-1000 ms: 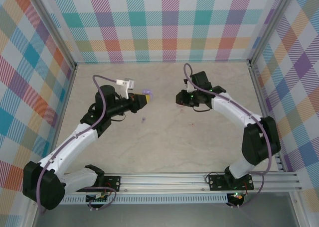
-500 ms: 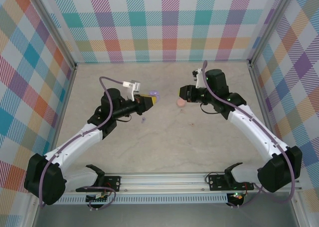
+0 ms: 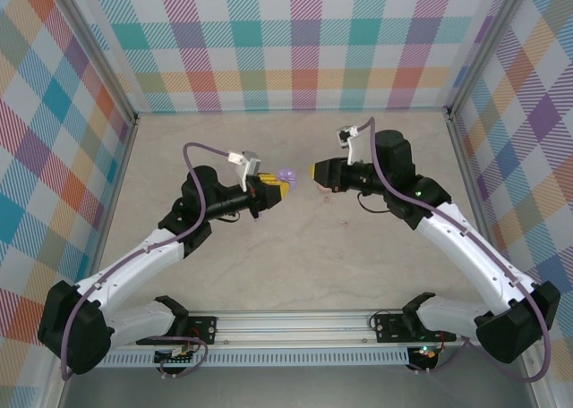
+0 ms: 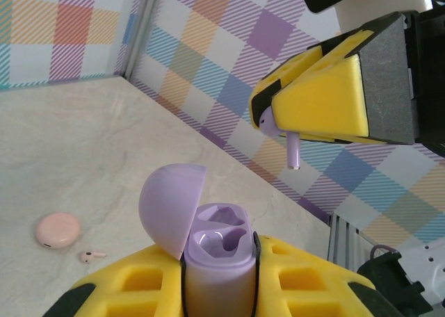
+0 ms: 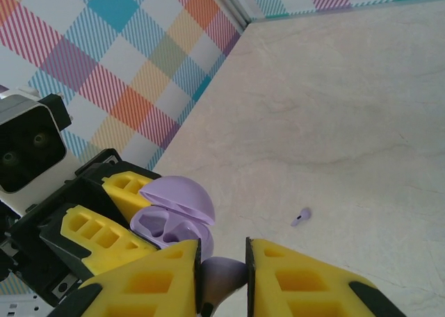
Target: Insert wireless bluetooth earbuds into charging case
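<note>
Your left hand is clamped on the purple case, lid tipped open. Just right of it, your right hand pinches a purple earbud, stem down, near the open case. A second purple earbud lies loose on the surface; a pink case and a pink earbud lie there too.

Purple case in left claw, earbud above

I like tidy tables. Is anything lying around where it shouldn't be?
Yes. A tiny pale pink earbud lies loose on the beige table beside the closed round pink case, and a small purple earbud lies loose too, outside any case.
</note>
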{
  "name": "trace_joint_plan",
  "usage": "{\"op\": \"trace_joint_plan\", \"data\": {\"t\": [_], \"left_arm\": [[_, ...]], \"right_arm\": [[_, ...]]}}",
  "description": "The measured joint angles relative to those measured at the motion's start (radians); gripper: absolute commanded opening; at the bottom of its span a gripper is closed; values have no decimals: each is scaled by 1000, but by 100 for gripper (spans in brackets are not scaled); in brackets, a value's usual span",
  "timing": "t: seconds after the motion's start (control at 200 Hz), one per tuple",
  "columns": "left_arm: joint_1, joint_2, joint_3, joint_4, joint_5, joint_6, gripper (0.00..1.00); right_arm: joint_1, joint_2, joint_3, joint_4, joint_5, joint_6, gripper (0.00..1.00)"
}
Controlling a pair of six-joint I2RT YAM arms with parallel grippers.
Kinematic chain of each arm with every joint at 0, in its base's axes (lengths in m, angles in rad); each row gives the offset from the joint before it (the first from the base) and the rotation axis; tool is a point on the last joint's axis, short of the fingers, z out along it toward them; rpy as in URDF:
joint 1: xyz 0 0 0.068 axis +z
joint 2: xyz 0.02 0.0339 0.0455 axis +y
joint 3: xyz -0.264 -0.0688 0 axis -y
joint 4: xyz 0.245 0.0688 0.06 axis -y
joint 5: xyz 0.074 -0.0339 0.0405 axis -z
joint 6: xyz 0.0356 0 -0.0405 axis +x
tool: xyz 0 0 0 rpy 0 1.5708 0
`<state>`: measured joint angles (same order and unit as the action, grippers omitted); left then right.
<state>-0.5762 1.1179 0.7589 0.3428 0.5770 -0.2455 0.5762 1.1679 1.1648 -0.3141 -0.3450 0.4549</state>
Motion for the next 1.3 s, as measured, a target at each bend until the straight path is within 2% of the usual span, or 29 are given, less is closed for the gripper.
{"op": "trace_joint_plan", "data": {"t": [0.575,1.3], "left_arm": [[-44,1,43,-50,17,56,14],[-56,7,59,-63,32,56,15]], "right_arm": [[79,0,3,24,47,-26,21],[114,26,34,28,102,-49,21]]}}
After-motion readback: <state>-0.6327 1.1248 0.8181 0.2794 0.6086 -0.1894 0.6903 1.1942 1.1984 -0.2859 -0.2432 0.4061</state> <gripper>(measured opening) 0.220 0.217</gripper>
